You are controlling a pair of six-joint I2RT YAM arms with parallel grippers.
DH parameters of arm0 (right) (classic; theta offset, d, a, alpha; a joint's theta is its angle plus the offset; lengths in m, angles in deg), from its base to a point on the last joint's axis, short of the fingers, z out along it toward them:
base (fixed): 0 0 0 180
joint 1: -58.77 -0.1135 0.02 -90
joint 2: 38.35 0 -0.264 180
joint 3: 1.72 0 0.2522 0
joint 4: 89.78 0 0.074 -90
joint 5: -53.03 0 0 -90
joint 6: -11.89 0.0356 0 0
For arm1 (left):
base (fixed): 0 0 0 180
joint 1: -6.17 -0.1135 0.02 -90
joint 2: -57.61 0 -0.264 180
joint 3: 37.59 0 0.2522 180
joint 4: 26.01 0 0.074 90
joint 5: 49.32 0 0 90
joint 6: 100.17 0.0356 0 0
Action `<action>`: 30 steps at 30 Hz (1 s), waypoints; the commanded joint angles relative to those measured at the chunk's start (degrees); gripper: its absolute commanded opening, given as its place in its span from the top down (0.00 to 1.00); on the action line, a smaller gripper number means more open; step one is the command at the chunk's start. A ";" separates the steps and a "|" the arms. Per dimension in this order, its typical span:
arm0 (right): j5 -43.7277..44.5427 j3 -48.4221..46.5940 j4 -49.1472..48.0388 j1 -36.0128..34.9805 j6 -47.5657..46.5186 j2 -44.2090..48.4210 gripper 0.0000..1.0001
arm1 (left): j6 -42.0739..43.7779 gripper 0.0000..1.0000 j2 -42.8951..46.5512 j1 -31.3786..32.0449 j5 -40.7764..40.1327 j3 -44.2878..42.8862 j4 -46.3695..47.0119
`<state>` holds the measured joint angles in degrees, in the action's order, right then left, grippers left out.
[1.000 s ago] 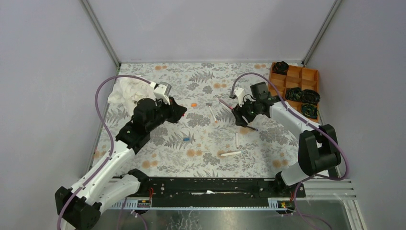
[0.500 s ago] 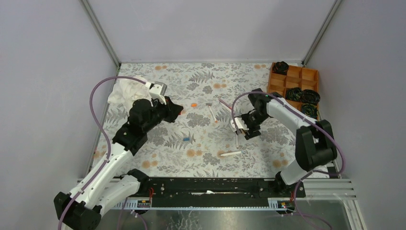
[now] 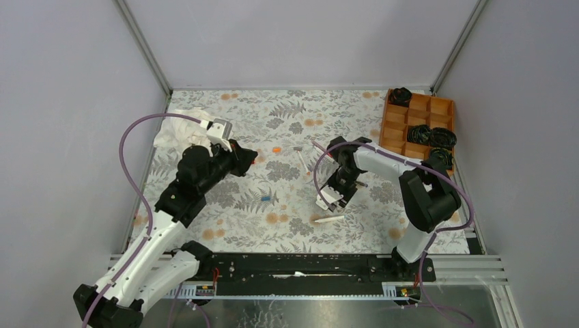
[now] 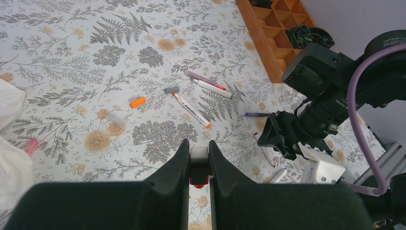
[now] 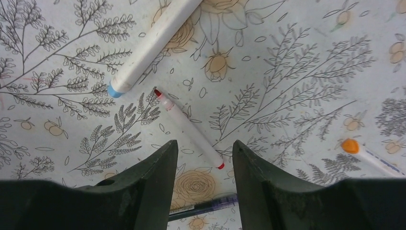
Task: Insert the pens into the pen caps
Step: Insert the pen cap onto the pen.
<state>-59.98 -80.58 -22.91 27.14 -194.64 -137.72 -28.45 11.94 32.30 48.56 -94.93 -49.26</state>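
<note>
Now my right claw (image 5: 203, 146) stands open astride the pen (image 5: 186, 127), lying slanted between its fingers; closing may roll it askew. My left claw (image 4: 199, 148) pinches a cap (image 4: 199, 180).

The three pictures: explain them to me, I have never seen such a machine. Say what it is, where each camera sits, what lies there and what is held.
It is two robot arms bolted at a table's near edge, each ending in two fingers. The top picture looks down from above and behind them; the other two come from cameras on the wrists. On the flowered tablecloth lie pens, an orange cap, a blue cap, a white cloth and a wooden tray holding black coils. The left arm's fingers are shut on a small white-and-red piece; pen or cap, I cannot tell. The right arm's fingers stand open astride the end of a thin red-tipped pen, not gripping it.
</note>
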 commanded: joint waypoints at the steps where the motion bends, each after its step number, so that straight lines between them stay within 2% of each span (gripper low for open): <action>1: 6.48 1.39 -0.69 -0.67 -2.72 -1.53 0.48 | 1.06 1.00 0.57 -0.81 -0.44 0.66 0.99; 11: 9.19 1.58 -3.08 -2.62 1.38 -4.54 0.57 | 0.79 1.00 0.52 -1.42 0.29 0.76 1.32; 18: 13.98 0.48 -4.23 -2.75 10.99 -7.91 0.70 | 0.71 1.00 0.65 -1.65 0.59 0.86 1.45; 24: 16.06 0.87 -4.27 -2.78 17.28 -9.20 0.88 | 0.44 1.00 0.71 -2.11 1.30 0.94 1.72; 30: 12.85 2.26 -8.39 -2.77 25.72 -9.14 0.99 | 0.27 1.00 0.67 -2.41 2.19 1.19 2.38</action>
<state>-47.58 -81.26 -29.47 24.29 -176.41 -143.21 -28.52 12.00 30.49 49.54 -94.62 -49.22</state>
